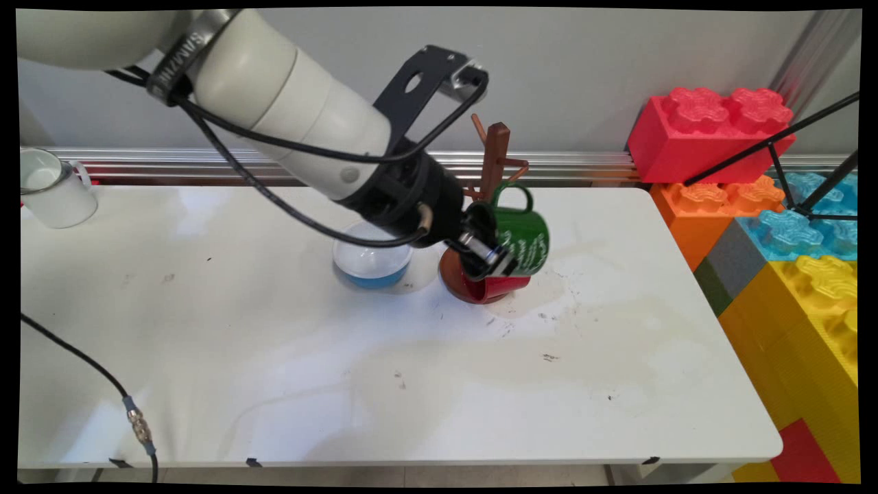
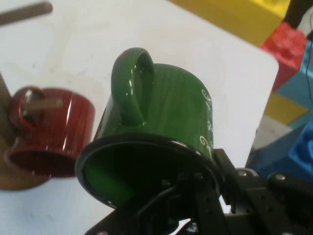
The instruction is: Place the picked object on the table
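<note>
fingers [image 1: 488, 259] gripping green mug [image 1: 525, 237] beside mug tree [image 1: 495, 161]

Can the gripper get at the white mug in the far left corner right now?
Probably not: the gripper is already shut on the green mug by the mug tree. The table toward the white mug has a blue bowl in the way.

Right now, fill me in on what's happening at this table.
The arm's end effector grips a green mug by its rim, holding it tipped on its side beside the wooden mug tree. A red mug hangs on one of the tree's lower pegs. A blue bowl sits left of the tree, and a white mug stands at the table's far left.
</note>
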